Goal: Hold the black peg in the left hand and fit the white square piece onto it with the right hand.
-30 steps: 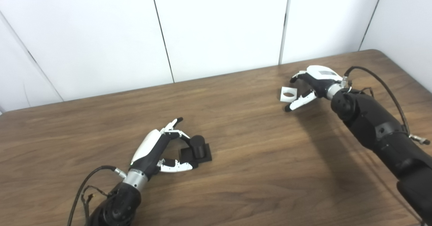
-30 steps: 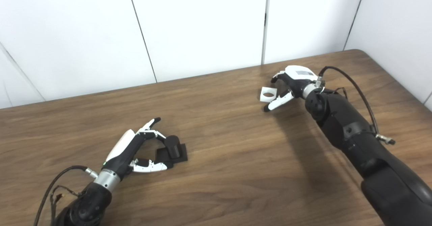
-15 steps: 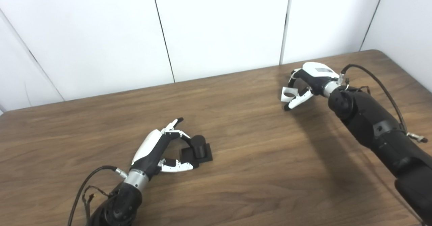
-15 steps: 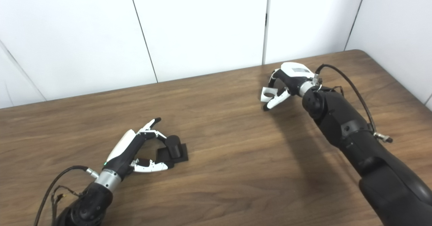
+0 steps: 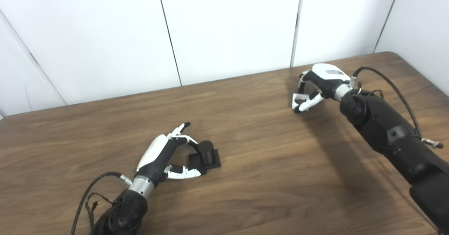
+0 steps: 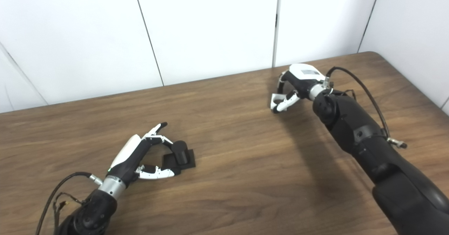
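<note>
The black peg point(image 5: 206, 149) stands upright on its square black base on the wooden table point(image 5: 266, 172), left of centre. My left hand point(image 5: 165, 154) rests on the table beside it, fingers and thumb spread around the peg and base, not closed on them. At the far right, my right hand point(image 5: 317, 84) has its fingers curled down and its thumb under the white square piece point(image 5: 294, 100). The piece is pinched between them, tilted up and partly hidden; its white face and part of its hole still show.
White wall panels point(image 5: 228, 28) stand right behind the table's far edge. The table's right corner point(image 5: 393, 54) lies just beyond my right arm. A cable loops off each wrist.
My right hand closed its fingers over the white square piece, which tipped slightly in the grasp. My left hand and the peg stayed put.
</note>
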